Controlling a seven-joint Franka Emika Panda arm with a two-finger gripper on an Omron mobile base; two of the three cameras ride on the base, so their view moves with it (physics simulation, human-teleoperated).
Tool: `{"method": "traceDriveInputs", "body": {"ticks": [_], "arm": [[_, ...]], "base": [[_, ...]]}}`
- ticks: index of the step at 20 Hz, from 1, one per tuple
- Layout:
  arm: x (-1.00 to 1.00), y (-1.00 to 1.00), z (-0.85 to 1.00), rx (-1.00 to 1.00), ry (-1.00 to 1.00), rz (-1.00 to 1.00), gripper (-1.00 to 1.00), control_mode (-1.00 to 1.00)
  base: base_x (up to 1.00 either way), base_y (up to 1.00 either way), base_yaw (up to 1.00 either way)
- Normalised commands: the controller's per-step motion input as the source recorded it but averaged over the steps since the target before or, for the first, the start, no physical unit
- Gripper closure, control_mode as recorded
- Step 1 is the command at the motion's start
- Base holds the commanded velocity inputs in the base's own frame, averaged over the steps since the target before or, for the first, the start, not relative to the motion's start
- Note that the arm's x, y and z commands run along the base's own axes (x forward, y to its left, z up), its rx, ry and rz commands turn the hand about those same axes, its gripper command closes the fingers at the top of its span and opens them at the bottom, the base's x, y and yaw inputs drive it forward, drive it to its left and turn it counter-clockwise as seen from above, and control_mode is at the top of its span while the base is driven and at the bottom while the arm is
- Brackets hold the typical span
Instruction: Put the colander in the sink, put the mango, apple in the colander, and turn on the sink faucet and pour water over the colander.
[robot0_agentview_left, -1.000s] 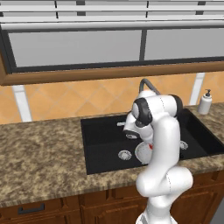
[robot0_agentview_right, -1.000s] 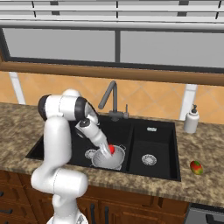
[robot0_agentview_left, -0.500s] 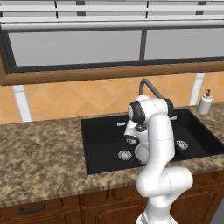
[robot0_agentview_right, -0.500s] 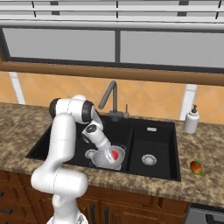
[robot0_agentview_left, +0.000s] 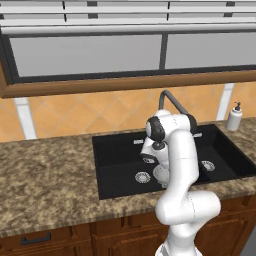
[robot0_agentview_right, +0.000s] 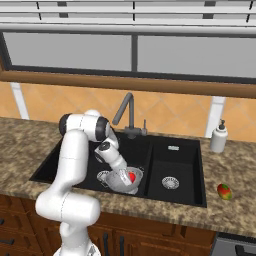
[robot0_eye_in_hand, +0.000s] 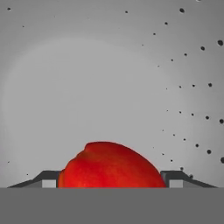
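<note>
The silver-grey colander (robot0_agentview_right: 119, 182) sits in the larger left basin of the black sink (robot0_agentview_right: 180, 162). My gripper (robot0_agentview_right: 129, 178) reaches down into it, shut on the bright red apple (robot0_agentview_right: 132, 176). In the hand view the apple (robot0_eye_in_hand: 111, 166) sits between my two dark fingertips (robot0_eye_in_hand: 49, 179), with the perforated colander wall (robot0_eye_in_hand: 109, 83) close behind it. The red and green mango (robot0_agentview_right: 224, 191) lies on the counter to the right of the sink. Behind the basin stands the dark faucet (robot0_agentview_right: 127, 114), with no water running. My arm hides most of the colander in the left base view.
A white soap dispenser (robot0_agentview_right: 218, 137) stands on the counter at the back right. The smaller right basin has a round steel drain (robot0_agentview_right: 170, 182). Granite counter (robot0_agentview_left: 45, 175) stretches to the left of the sink (robot0_agentview_left: 117, 157); the faucet (robot0_agentview_left: 170, 100) rises just behind my arm.
My hand has come down with the apple, from above the colander into its bowl. The elbow has swung toward the faucet. The mango has not moved.
</note>
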Motion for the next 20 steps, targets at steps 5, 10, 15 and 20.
{"method": "traceDriveInputs", "body": {"ticks": [5, 10, 15, 20], "arm": [[-0.51, 0.01, -0.20, 0.01, -0.07, -0.21, -1.00, -1.00], [-0.58, 0.16, 0.06, 0.00, -0.17, -0.29, -1.00, -1.00], [-0.55, 0.34, 0.59, 0.00, -0.18, -0.24, -1.00, -1.00], [-0.53, 0.61, 0.82, -0.04, -0.03, -0.14, -1.00, -1.00]], "base": [[0.00, 0.00, 0.00], [0.00, 0.00, 0.00], [0.00, 0.00, 0.00], [0.00, 0.00, 0.00]]}}
